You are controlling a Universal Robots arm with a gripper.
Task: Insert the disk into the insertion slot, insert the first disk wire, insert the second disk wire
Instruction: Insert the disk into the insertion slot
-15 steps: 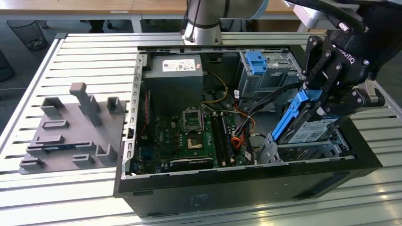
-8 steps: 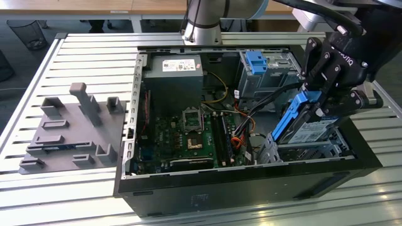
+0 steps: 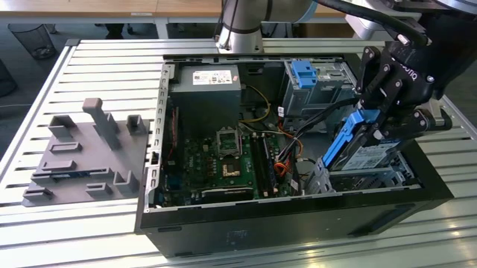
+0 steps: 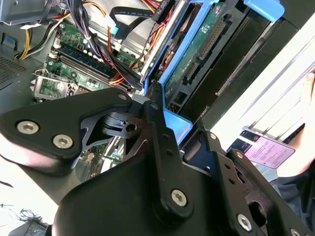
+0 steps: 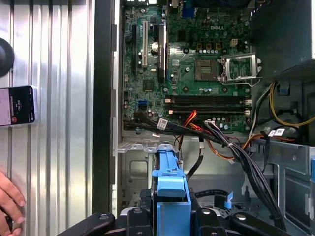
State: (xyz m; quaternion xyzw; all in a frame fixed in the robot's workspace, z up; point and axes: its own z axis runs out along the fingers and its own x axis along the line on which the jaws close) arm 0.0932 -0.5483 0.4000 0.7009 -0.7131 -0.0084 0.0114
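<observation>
The claw (image 3: pixel 378 118) grips the blue-framed disk (image 3: pixel 370 155), tilted over the insertion slot (image 3: pixel 335 180) by the computer case's (image 3: pixel 298 223) corner at the exterior view's right. The disk looks stiff, heavy and breakable; its blue edges seem safest to hold.

Exterior view: black jointed gripper (image 3: pixel 387 125) covers the upper end of the blue-framed flat rectangular disk (image 3: pixel 369 156) from me | low silver-grey perforated insertion slot (image 3: pixel 376 177): I cannot make out its mouth behind the disk | first wrist view: disk's near end and a person's hand (image 5: pixel 9 201) are cropped at my frame edge
</observation>
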